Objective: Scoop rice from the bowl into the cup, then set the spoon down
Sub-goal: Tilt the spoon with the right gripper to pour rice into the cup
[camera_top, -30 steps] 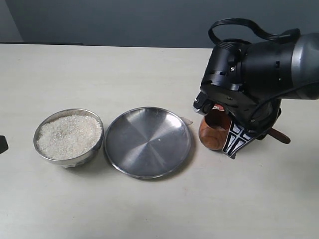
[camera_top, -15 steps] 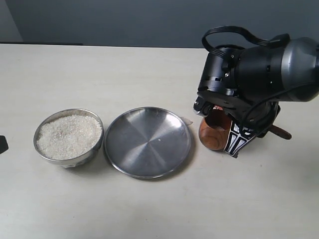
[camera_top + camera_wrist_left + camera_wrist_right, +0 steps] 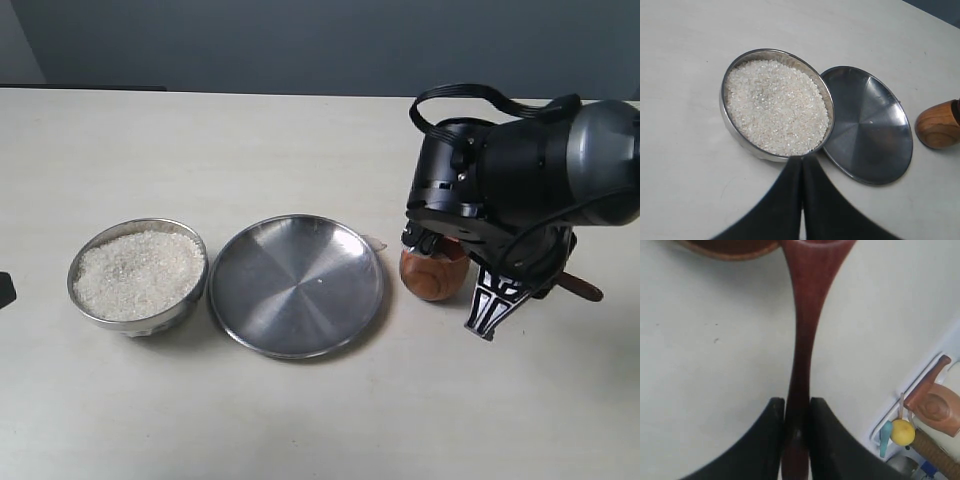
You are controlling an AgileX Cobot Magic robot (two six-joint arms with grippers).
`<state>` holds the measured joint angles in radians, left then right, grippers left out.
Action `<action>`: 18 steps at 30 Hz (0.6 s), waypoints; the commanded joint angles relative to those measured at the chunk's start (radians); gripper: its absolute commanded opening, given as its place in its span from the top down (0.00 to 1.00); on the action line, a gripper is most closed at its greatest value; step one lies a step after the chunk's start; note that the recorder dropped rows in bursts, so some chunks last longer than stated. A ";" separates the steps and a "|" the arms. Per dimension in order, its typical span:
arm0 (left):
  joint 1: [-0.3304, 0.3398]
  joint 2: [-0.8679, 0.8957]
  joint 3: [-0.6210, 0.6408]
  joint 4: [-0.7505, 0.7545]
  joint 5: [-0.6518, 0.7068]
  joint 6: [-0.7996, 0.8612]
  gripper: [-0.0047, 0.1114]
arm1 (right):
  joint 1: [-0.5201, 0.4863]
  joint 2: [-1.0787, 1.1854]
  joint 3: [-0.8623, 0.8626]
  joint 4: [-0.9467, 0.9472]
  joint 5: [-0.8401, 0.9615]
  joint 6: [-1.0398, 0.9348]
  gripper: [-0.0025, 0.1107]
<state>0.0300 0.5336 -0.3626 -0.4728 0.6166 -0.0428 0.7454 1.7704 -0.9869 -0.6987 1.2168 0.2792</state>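
I think I am at the pouring step, with the spoon [image 3: 802,340] tipped at the cup [image 3: 435,277]. My right end effector [image 3: 796,402] is gripping the spoon by its long dark handle, one finger on each side. In the right wrist view the spoon's wide end runs up to the rim of the cup, but I cannot see into it, so I cannot tell if any rice is going in. From the outside view my right arm hangs over the cup and hides its top, and only the tail of the handle pokes out on the far right side. The rice [image 3: 138,270] sits in the bowl [image 3: 140,322] at the left of the table [image 3: 200,150], well apart from the spoon, with the flat plate [image 3: 297,285] between the bowl and the cup. The bowl looks quite full. My left end effector [image 3: 801,165] is closed with nothing in it, near the bowl. For the next move I would lift the spoon slowly out of the cup without knocking it over, then go back across the plate for more rice or lay the spoon down.
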 commanded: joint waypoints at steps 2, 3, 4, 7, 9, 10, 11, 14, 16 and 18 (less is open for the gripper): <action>-0.005 0.002 -0.004 0.000 -0.014 0.000 0.96 | 0.001 -0.001 0.005 -0.021 0.004 0.010 0.98; -0.005 0.002 -0.004 0.000 -0.014 0.000 0.96 | 0.001 -0.003 0.005 -0.015 0.004 0.010 0.98; -0.005 0.002 -0.004 0.000 -0.014 0.000 0.96 | 0.001 -0.007 0.005 -0.010 0.004 0.010 0.98; -0.005 0.002 -0.004 0.000 -0.014 0.000 0.96 | 0.001 -0.038 0.005 -0.006 0.004 0.013 0.98; -0.005 0.002 -0.004 0.000 -0.014 0.000 0.96 | 0.001 -0.066 0.005 -0.006 0.004 0.033 0.98; -0.005 0.002 -0.004 0.000 -0.014 0.000 0.96 | 0.001 -0.080 0.005 0.001 0.004 0.037 0.98; -0.005 0.002 -0.004 0.000 -0.014 0.000 0.96 | 0.001 -0.091 0.005 0.008 0.004 0.037 0.98; -0.005 0.002 -0.004 0.000 -0.012 0.000 0.96 | -0.001 -0.120 0.005 0.043 0.003 0.059 0.98; -0.005 0.002 -0.004 -0.002 -0.009 0.000 0.96 | -0.005 -0.135 0.005 0.075 -0.040 0.100 0.98; -0.005 0.002 -0.004 -0.002 -0.009 0.000 0.96 | -0.026 -0.145 0.005 0.122 -0.098 0.156 0.98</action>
<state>0.0300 0.5336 -0.3626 -0.4728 0.6149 -0.0428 0.7425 1.6466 -0.9866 -0.6265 1.1809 0.3667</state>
